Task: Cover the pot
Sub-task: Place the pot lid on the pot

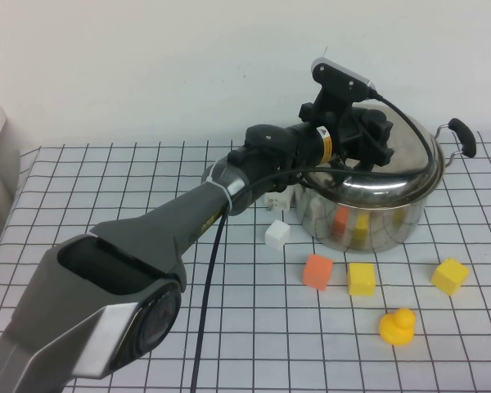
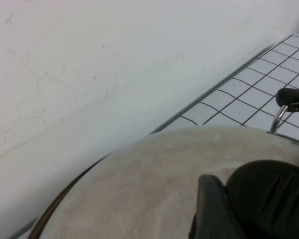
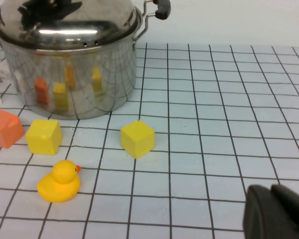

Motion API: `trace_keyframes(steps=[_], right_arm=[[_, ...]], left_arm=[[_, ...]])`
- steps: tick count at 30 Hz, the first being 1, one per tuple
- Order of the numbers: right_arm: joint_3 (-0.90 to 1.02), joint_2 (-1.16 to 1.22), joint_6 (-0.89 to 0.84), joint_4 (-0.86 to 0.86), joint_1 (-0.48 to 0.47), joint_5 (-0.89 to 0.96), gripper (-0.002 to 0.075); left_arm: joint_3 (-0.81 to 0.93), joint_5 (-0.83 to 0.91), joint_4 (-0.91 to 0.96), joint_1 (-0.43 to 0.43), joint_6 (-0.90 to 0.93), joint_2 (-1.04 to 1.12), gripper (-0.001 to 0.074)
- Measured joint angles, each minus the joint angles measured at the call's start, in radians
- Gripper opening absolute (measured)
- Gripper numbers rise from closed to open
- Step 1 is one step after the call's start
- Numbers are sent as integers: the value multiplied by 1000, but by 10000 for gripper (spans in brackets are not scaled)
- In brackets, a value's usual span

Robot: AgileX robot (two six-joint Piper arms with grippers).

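Observation:
The steel pot (image 1: 368,217) stands at the back right of the checked table, one black loop handle (image 1: 462,135) showing on its right. The domed steel lid (image 1: 401,155) lies on its rim. My left gripper (image 1: 356,143) is over the lid's centre, shut on the black knob (image 2: 269,194), with one finger (image 2: 212,204) pressed against it. The right wrist view shows the pot (image 3: 74,74) with the lid (image 3: 65,25) on it. My right gripper (image 3: 276,211) is shut and empty, low over the table to the pot's right, out of the high view.
In front of the pot lie an orange block (image 1: 317,271), two yellow blocks (image 1: 361,278) (image 1: 449,275) and a yellow duck (image 1: 397,326). A white block (image 1: 277,235) sits by the pot's left side. A white wall is behind the table.

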Motion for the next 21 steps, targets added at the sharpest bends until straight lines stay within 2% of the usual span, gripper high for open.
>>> trace_keyframes(steps=[21], right_arm=[[0,0,0,0,0,0,9]], left_arm=[[0,14,68,0,-18,-69,363]])
